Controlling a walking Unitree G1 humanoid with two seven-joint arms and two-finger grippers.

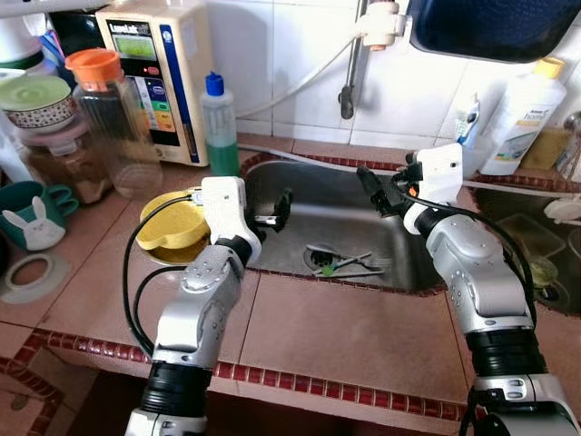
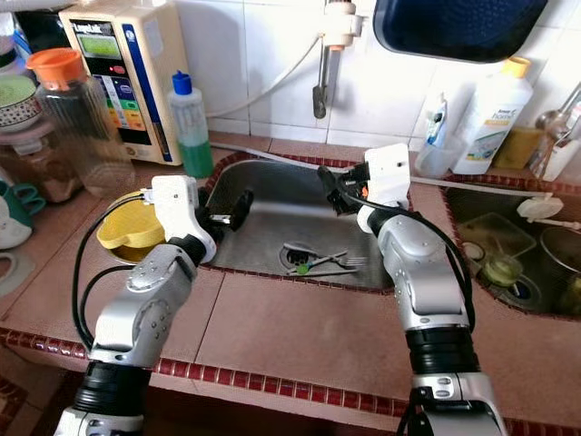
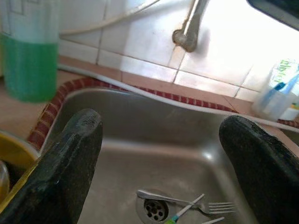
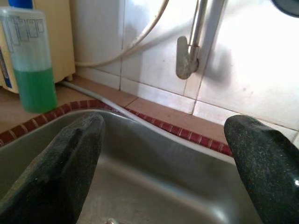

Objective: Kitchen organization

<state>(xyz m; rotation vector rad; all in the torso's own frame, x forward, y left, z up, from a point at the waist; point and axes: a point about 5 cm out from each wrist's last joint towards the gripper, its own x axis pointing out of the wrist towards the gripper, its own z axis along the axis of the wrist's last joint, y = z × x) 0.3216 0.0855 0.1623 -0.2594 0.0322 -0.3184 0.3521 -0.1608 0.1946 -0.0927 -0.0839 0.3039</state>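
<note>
Both claws released over the sink [image 1: 290,195]: left gripper [image 1: 275,212], right gripper [image 1: 377,189]. Fork [image 3: 205,206] looked light, stiff, slippery; pinch mid-handle.

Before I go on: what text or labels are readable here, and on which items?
None reads clearly.
Beige wall appliance: brand strip and button labels too blurred.
White bottle with yellow cap: label print too small.
Green-liquid bottle: faint marks, unreadable.
Toothpaste tube: blurred.

The dark blue tray [image 1: 495,27] is running off the top edge. The left gripper's housing is covering part of the yellow dish [image 1: 172,227]. Print on the white bottle [image 2: 490,113] is staying too small to read. The soap bottle [image 3: 28,51] is blurring close to the wrist camera.
</note>
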